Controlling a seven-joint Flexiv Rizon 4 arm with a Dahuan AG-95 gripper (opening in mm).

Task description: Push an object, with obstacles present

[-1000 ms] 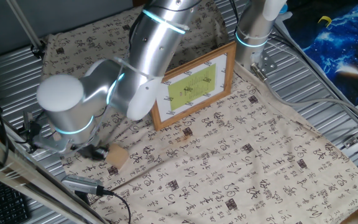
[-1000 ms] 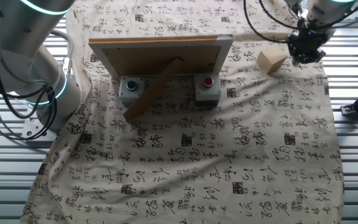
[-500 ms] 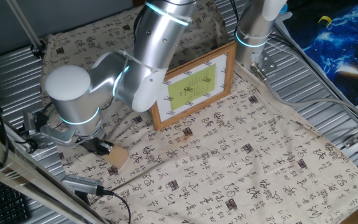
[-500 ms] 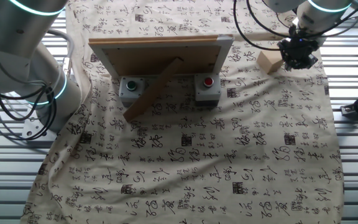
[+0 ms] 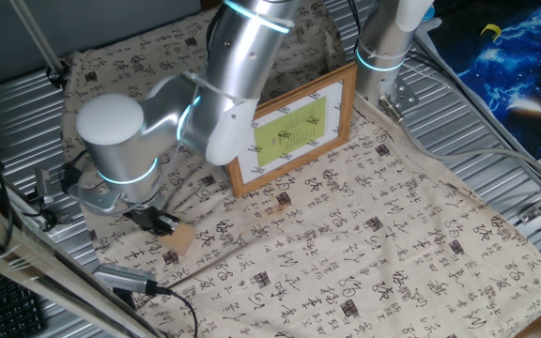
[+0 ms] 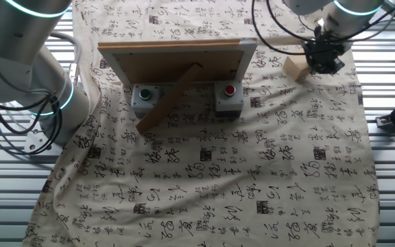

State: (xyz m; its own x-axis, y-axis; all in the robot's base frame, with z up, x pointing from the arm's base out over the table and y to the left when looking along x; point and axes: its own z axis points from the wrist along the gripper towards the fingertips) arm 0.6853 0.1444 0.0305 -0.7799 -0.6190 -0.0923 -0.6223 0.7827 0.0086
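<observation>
The small light-tan wooden cube (image 5: 177,238) lies on the printed cloth at the near left; in the other fixed view the cube (image 6: 293,68) sits at the upper right, partly covered by the gripper. My gripper (image 5: 162,223) is low over the cloth with its dark fingers together, pressed against the cube's side; it also shows in the other fixed view (image 6: 323,60), right of the cube. The picture frame (image 5: 294,131) with brown border and yellow-green centre stands propped up behind, away from the cube. Its brown back (image 6: 177,63) and prop face the other fixed view.
A second arm's base (image 5: 383,56) stands behind the frame. Two grey button boxes (image 6: 184,97) sit behind the frame's back. A black cable and a silver tool (image 5: 125,278) lie at the cloth's near-left edge. Ribbed metal tabletop (image 5: 496,122) surrounds the cloth.
My gripper has moved in toward the cube and now touches its side. The cube has barely shifted. The picture frame has not moved.
</observation>
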